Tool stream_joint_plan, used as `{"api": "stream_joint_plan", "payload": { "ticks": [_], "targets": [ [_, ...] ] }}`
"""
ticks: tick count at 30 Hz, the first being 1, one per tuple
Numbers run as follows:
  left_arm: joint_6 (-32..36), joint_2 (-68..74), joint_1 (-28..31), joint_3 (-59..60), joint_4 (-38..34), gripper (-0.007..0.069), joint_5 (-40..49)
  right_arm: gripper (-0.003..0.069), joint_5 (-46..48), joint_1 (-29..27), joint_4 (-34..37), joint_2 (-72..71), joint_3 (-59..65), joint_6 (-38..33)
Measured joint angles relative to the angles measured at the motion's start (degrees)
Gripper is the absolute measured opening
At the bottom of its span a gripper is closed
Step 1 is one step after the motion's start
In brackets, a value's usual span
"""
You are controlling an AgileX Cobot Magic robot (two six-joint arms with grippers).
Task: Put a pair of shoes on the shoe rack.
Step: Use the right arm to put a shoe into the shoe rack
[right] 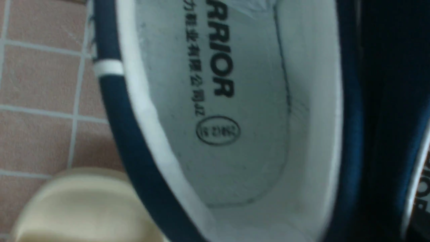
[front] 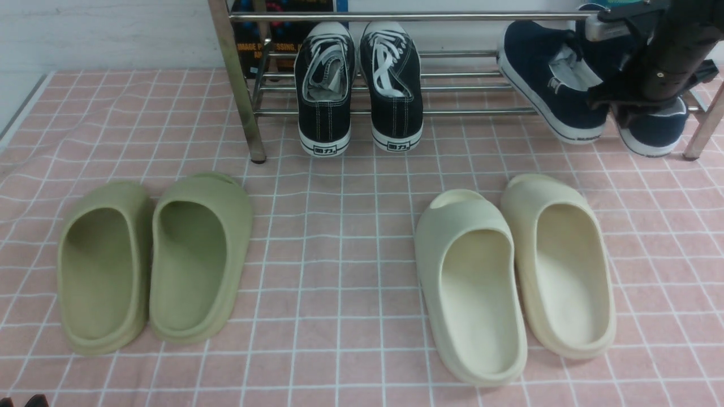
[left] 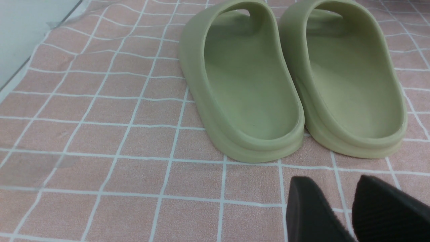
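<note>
The two navy-blue slip-on shoes are at the right end of the silver shoe rack point(front: 396, 17). One shoe point(front: 546, 79) lies tilted across the lower bars with its heel hanging out in front. The other point(front: 656, 133) is lower, behind my arm. My right gripper point(front: 615, 110) is between them and seems shut on the right shoe's wall only; its fingertips are hidden. The right wrist view looks straight into one shoe's white insole point(right: 235, 101), with the second shoe's sole point(right: 420, 188) at the edge. My left gripper point(left: 331, 179) is open and empty above the cloth, near the green slides.
Black lace-up sneakers point(front: 325, 90) point(front: 393, 85) sit on the rack's lower bars, left of the navy shoes. Green slides point(front: 102, 265) point(front: 198, 260) lie front left and cream slides point(front: 469, 282) point(front: 565, 265) front right on the pink checked cloth. A rack leg point(front: 237, 85) stands left.
</note>
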Motion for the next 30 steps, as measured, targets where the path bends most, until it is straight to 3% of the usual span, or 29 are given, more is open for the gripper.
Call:
{"api": "stream_joint_plan", "payload": {
  "ticks": [8,13,20,23,27,30],
  "targets": [
    [0.0,0.0,0.0,0.0,0.0,0.024,0.0,0.0017,2.0,-0.11,0.11,4.66,-7.77,-1.24],
    [0.0,0.0,0.0,0.0,0.0,0.024,0.0,0.006,0.71,-0.11,0.15,4.66,-8.23,-2.24],
    [0.0,0.0,0.0,0.0,0.0,0.024,0.0,0.0353,3.25,-0.11,0.09,2.54,-8.69,-2.8],
    [0.0,0.0,0.0,0.0,0.0,0.024,0.0,0.0437,7.24,-0.11,0.51,0.89,-8.8,-3.02],
    [0.0,0.0,0.0,0.0,0.0,0.024,0.0,0.0457,8.42,-0.01,1.01,-0.78,-8.35,-4.12],
    [0.0,0.0,0.0,0.0,0.0,0.024,0.0,0.0419,9.04,-0.01,1.82,-3.8,-5.99,-4.18]
  ]
}}
